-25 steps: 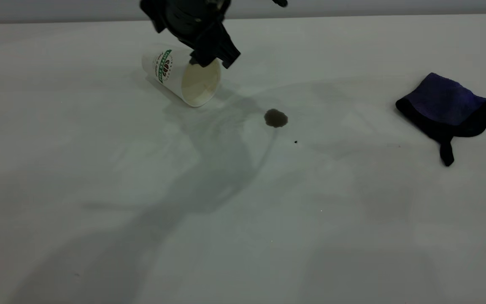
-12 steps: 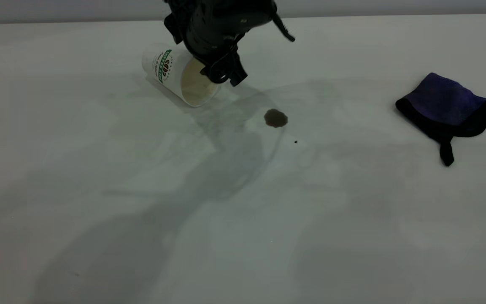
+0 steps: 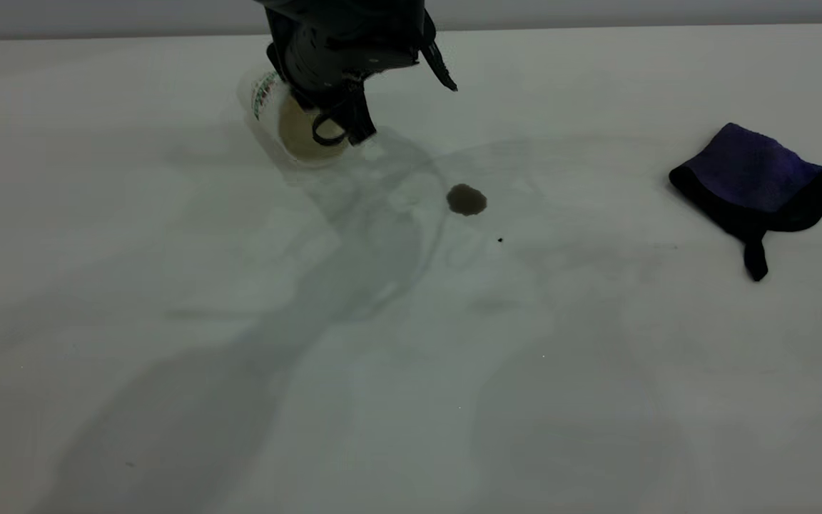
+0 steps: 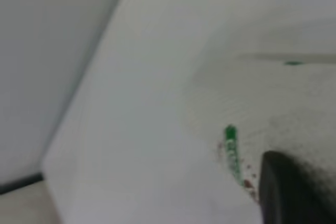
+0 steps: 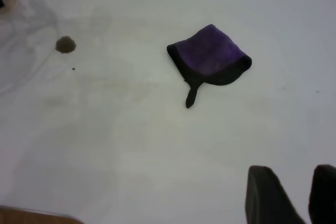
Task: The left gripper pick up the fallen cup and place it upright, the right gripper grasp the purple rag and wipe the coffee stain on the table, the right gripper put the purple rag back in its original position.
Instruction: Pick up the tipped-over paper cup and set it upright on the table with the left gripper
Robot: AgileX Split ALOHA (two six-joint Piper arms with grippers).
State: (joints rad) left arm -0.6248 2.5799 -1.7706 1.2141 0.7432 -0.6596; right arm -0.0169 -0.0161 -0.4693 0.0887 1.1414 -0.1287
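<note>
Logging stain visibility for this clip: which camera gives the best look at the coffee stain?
The exterior view: the coffee stain lies unobstructed mid-table, its roundish outline clear. The right wrist view shows the stain too, but farther off near the picture's edge. The left wrist view does not show it.

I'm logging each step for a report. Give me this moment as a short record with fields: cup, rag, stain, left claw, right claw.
cup: paper cup on its side at the far side of the table, mouth facing the camera
rag: purple rag lying flat at the right, untouched
stain: brown coffee stain between cup and rag, unwiped
left claw: left claw down at the cup's mouth; closing on the rim
right claw: right claw open, above bare table, short of the rag
</note>
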